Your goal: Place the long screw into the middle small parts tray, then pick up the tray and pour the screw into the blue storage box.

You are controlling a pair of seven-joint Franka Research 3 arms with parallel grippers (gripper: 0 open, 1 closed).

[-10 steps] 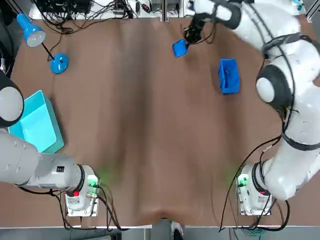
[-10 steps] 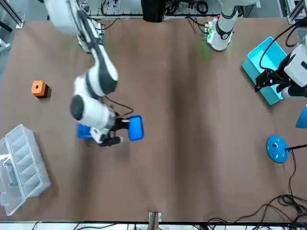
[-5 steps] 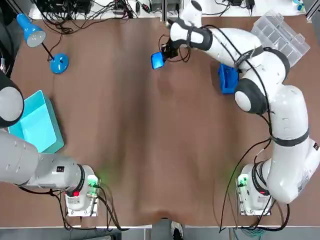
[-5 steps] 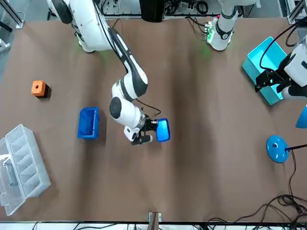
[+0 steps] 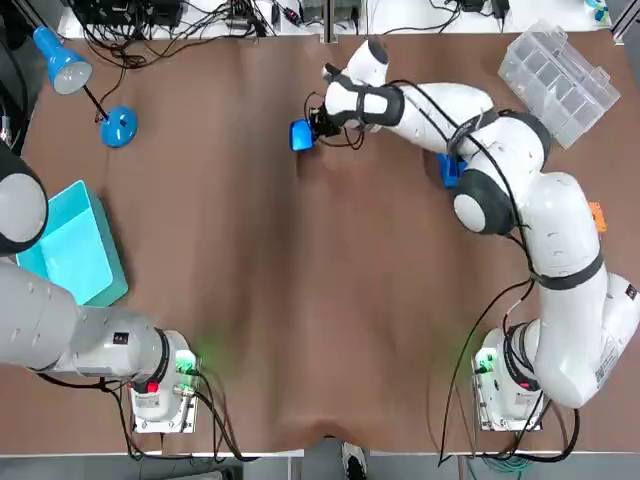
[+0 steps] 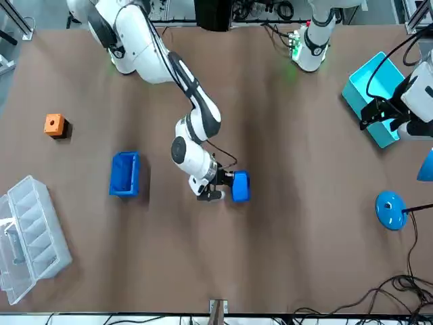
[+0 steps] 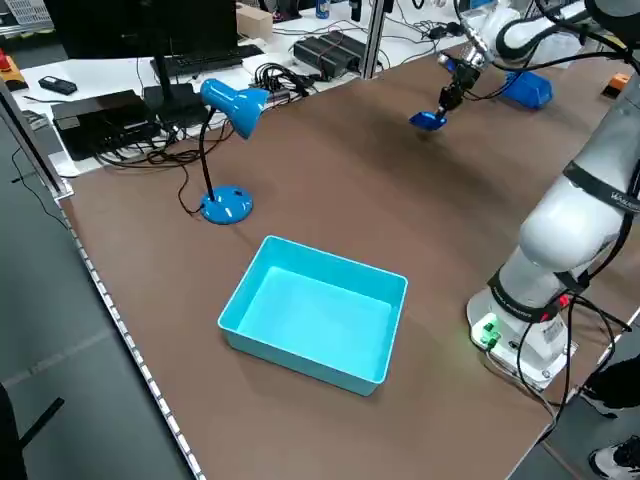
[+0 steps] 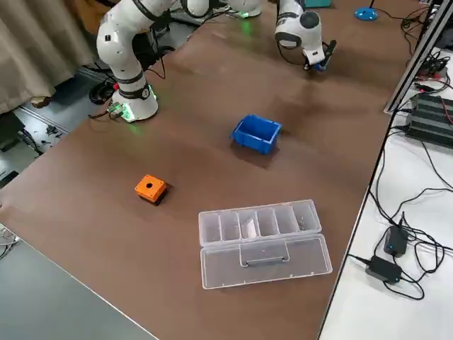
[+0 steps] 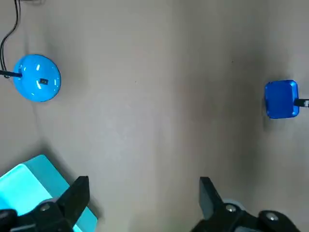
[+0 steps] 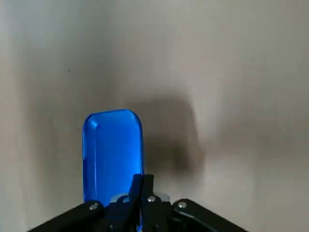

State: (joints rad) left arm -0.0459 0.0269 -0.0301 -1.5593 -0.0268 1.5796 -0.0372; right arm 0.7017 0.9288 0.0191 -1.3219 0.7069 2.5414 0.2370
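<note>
A small blue tray (image 10: 113, 154) of smooth hard plastic, probably light and slippery, hangs just ahead of the right gripper (image 10: 142, 186). The gripper's fingers pinch its near rim, lifted off the table (image 10: 231, 72). No screw shows inside. Held by one edge it could tip, so level carrying seems wise. The left gripper (image 9: 142, 193) sits spread wide beside a turquoise box (image 9: 29, 188).

Bright, even light falls from above on the brown table (image 5: 300, 300). The small blue tray (image 10: 113, 154) pinched in the right gripper (image 10: 142, 180) throws one soft, dark shadow (image 10: 169, 140) onto the table just beside it, ahead of the fingertips. Its plastic shows a mild sheen along the rim. Far from the gripper, toward the arm bases, broad dim bands cross the table, and green base lights (image 5: 186, 364) tint the surface near them.
</note>
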